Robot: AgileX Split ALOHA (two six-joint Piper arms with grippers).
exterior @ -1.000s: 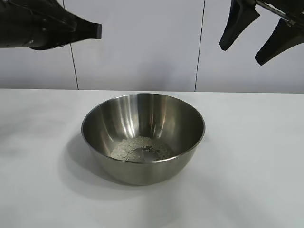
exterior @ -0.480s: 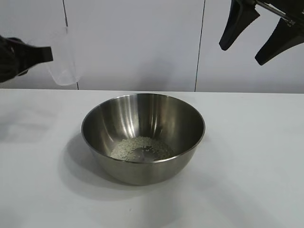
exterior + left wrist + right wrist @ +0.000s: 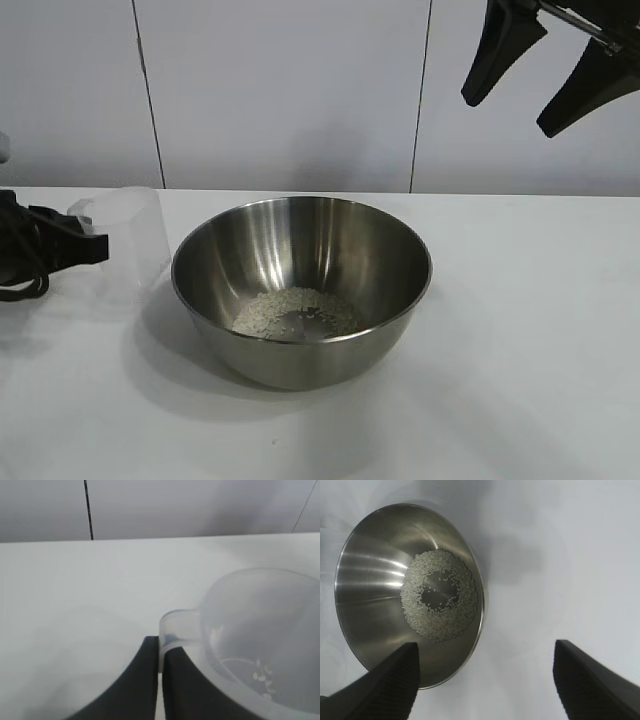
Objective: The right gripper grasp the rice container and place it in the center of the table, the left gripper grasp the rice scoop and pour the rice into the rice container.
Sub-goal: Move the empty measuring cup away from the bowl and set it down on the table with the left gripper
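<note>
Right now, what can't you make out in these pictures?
- Left end effector: its body is cut off by the frame edge in the exterior and left wrist views.
- Rice scoop: its base, too see-through against the table.
- Rice container: part of its rim, behind a right end effector finger.

Bowl (image 3: pixel 301 290): steel, brushed-looking inner wall with bright streaky reflections, glossy, thin polished rim; the same sheen shows from the right wrist view (image 3: pixel 380 580). Rice (image 3: pixel 297 312): dull white grains, matt, loose granular texture, lying in a ring with bare metal showing in the middle (image 3: pixel 440 595). Scoop (image 3: pixel 128 245): translucent frosted plastic, smooth, slightly milky; a few grains stick to its inner bottom (image 3: pixel 262 640). Left gripper (image 3: pixel 159 690): black, matt, smooth-looking fingers, pinched on the scoop's plastic tab. Right gripper (image 3: pixel 545 75): black fingers, matt with a faint sheen. Table (image 3: pixel 520 350): plain white, smooth, low-gloss, soft shadows only.
</note>
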